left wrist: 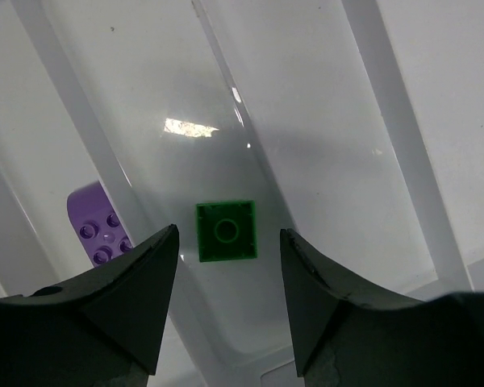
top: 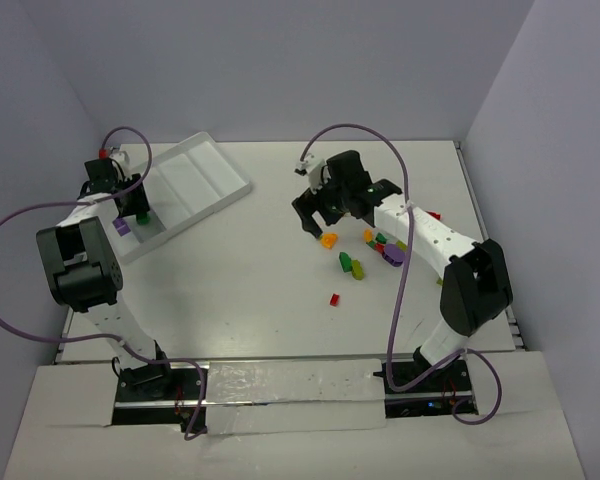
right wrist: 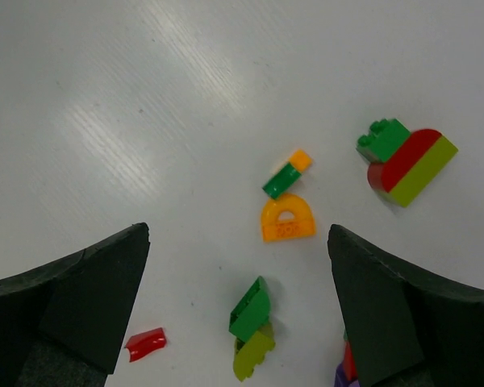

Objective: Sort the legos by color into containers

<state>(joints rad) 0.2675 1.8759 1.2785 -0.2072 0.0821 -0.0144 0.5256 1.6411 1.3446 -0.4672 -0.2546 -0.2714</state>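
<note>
Left end effector [left wrist: 228, 235] hung spread over a green brick [left wrist: 225, 231] in its own tray [left wrist: 81, 113] compartment, separate from the purple brick [left wrist: 97, 230]; right end effector [right wrist: 238, 238], spread, was probably choosing among loose bricks [right wrist: 287, 219].

In the top view an even, diffuse brightness from overhead is seen. Only short, soft shadows are cast on the white table [top: 260, 290], and straight edges are rendered with little bending.

In the left wrist view a bright patch of glare is reflected off the glossy tray [left wrist: 323, 145]. The green brick [left wrist: 225, 231] is shown sharp, while the dark fingers [left wrist: 129, 306] of the left gripper [left wrist: 228, 234] are underexposed and slightly soft.

In the right wrist view pale streaks of sheen are spread across the table. The bricks [right wrist: 287, 219] are rendered slightly blurred with faint shadows, and the right gripper [right wrist: 239, 234] is left nearly featureless black.
</note>
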